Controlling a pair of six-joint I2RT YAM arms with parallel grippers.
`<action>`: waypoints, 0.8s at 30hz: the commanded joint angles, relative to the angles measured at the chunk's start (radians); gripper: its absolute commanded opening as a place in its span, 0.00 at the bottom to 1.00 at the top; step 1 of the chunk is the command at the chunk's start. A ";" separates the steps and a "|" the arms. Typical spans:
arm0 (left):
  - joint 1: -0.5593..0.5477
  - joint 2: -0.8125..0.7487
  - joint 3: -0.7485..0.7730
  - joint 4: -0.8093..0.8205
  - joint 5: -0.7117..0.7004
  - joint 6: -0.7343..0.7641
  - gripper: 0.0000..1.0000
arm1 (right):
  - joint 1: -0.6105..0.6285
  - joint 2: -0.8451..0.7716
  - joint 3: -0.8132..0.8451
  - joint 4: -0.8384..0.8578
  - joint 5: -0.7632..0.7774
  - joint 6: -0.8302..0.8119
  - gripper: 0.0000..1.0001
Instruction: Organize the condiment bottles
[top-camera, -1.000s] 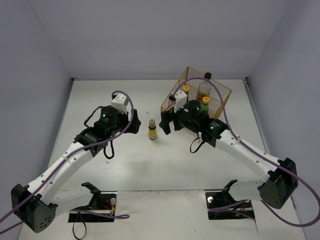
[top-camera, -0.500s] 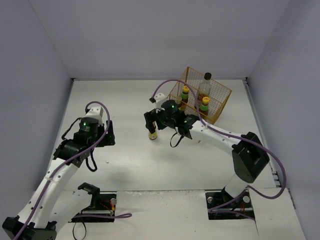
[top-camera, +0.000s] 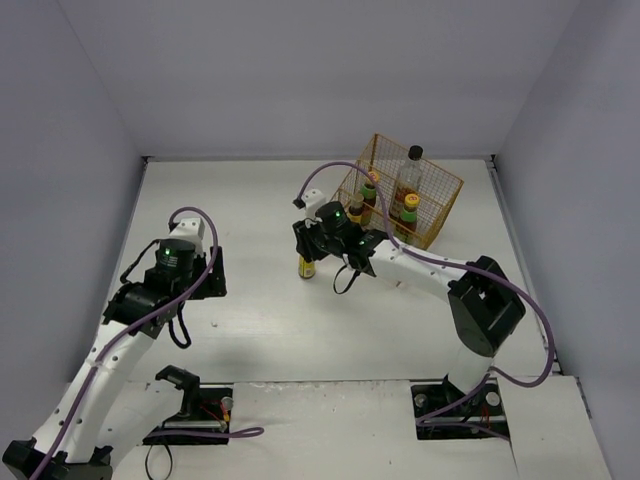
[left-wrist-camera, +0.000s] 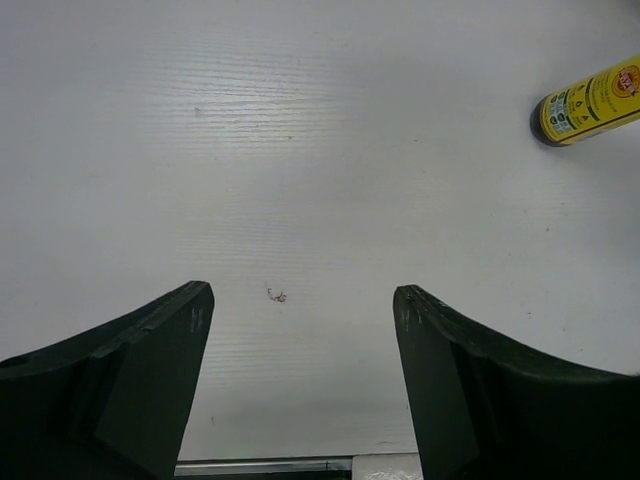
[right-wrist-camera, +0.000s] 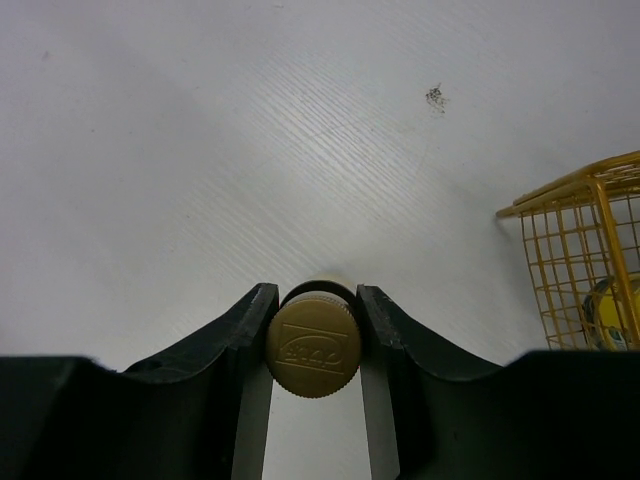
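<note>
Left wrist view: left gripper (left-wrist-camera: 300, 295) hangs over the white table (left-wrist-camera: 300, 150), fingers spread wide, nothing between them. Farther out, mid-table, a short yellow-labelled bottle (left-wrist-camera: 588, 102) stands upright. The right gripper (right-wrist-camera: 314, 298) pinches it at the top, one finger pressed to each side of the gold cap (right-wrist-camera: 313, 348). Beyond, at far right, a yellow wire basket (top-camera: 443, 205) holds more bottles upright: a tall clear black-capped one (top-camera: 409, 178), with shorter dark bottles (top-camera: 369, 192) beside it.
</note>
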 joint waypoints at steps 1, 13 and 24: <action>0.006 0.012 0.059 0.022 -0.010 0.027 0.73 | 0.002 -0.122 0.031 0.075 0.031 -0.021 0.00; 0.004 0.068 0.092 0.053 0.023 0.035 0.72 | -0.056 -0.367 0.171 -0.165 0.231 -0.087 0.00; 0.003 0.092 0.102 0.065 0.046 0.032 0.73 | -0.223 -0.485 0.019 -0.130 0.220 -0.098 0.00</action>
